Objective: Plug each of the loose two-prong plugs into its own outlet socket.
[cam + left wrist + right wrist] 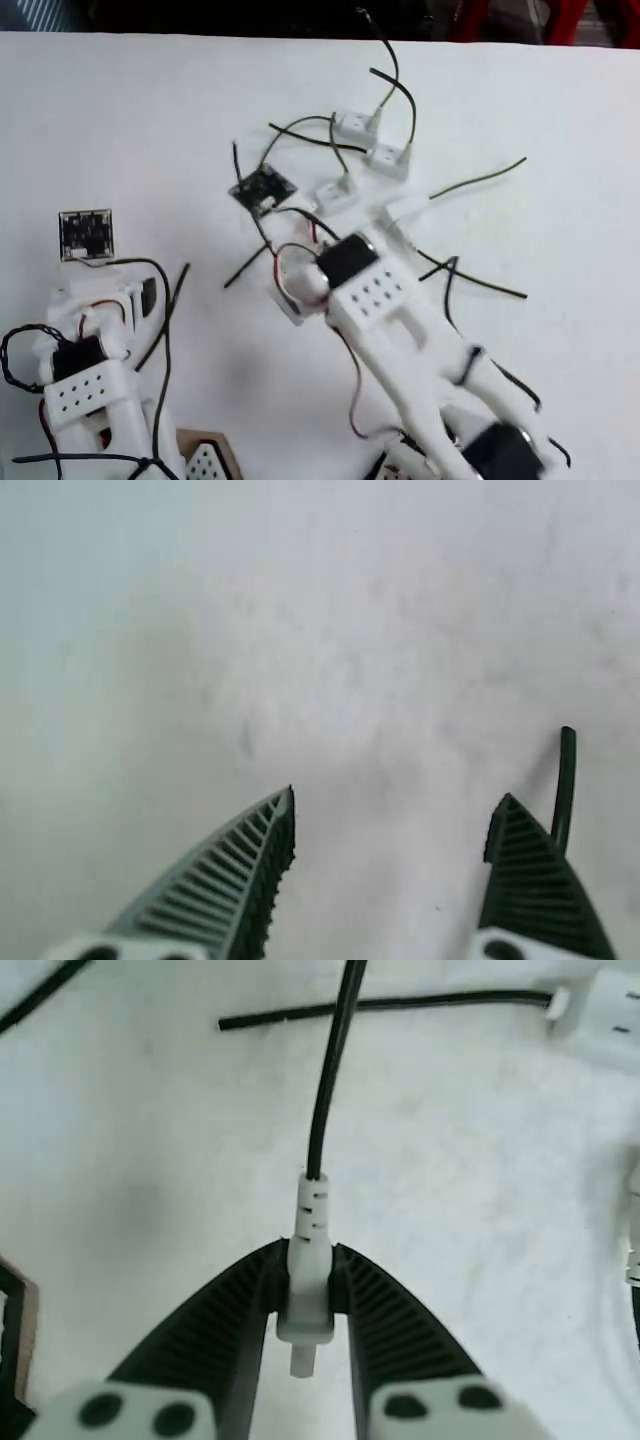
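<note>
My right gripper (308, 1260) is shut on a white two-prong plug (308, 1290); its black cord (330, 1080) runs straight away over the table. In the high view this gripper (297, 290) sits mid-table, just below a black square module (263, 190). Beyond it lie white plug and socket pieces (355, 125), (388, 158), (337, 192), (400, 212), each with a dark cord. My left gripper (397, 798) is open over bare table, and a dark cord end (567, 780) lies beside one finger. It stands at the near left (125, 292), below a second black square module (85, 233).
Loose dark cords (480, 180) sprawl over the white table (150, 120) around the middle and right. A white piece with a cord (600, 1005) lies far off in the right wrist view. A brown board (205, 455) sits at the near edge.
</note>
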`<action>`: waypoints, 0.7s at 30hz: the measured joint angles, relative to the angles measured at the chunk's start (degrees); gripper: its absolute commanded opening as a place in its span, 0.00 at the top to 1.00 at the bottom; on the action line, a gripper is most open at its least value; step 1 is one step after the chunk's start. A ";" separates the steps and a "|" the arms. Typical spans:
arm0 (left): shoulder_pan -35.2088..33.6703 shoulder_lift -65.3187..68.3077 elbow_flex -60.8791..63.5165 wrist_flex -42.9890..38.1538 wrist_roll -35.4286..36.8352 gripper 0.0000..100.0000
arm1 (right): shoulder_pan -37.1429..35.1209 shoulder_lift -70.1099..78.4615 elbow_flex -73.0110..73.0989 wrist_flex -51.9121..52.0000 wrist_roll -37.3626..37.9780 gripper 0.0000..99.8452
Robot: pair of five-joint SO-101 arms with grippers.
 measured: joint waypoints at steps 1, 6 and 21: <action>0.00 0.00 0.00 0.00 0.00 0.69 | 0.00 -2.02 0.44 -0.18 -0.97 0.98; 0.18 0.00 0.00 -2.20 0.70 0.69 | 0.18 -9.85 9.05 -9.23 -4.04 0.98; 21.89 0.00 -9.93 -3.52 17.14 0.70 | -0.53 -37.71 45.27 -45.01 -7.82 0.98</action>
